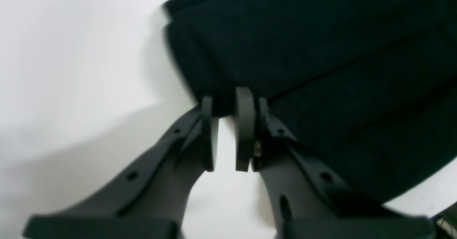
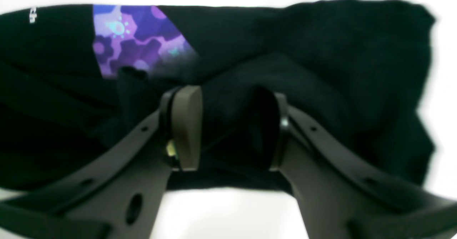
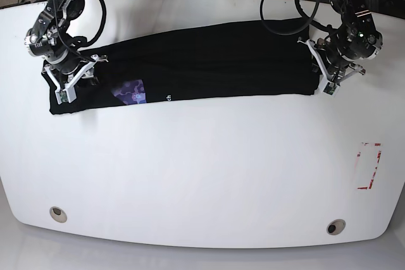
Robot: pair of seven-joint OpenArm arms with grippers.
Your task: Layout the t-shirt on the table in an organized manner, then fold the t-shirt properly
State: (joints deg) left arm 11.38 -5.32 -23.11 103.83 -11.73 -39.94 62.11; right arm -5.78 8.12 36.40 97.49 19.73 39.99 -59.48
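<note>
Two black grippers are set at opposite ends of the black soft-fabric t-shirt [image 3: 209, 61], which is stretched out as a long, narrow folded band across the far part of the large glossy white table [image 3: 202, 175]. The left gripper [image 1: 228, 105] is seen with its fingers [image 1: 244, 132] drawn close together, a thin edge of dark cloth lying below the empty tips; the rest of the garment spreads away beyond and to one side of those fingers, with bare white table on the other side. The right gripper [image 2: 232, 124] is held wider, its fingers [image 2: 185, 128] part open and empty above the fabric that shows in the gap between them. Just beyond those fingers a purple patterned patch of the print [image 2: 135, 39] is exposed on the folded cloth, with a small white marking [image 2: 33, 14] further off to the side.

Held at neither end, the band apparently lies straight on the table, so that its long edges stay parallel and no slack gathers in the middle. It is judged that a lengthwise fold has been made and that a crosswise fold remains. A small red-outlined rectangle mark [image 3: 369, 165] and two round grey grommet holes [image 3: 335, 227] lie well apart from both sets of fingers, nearer the front edge.
</note>
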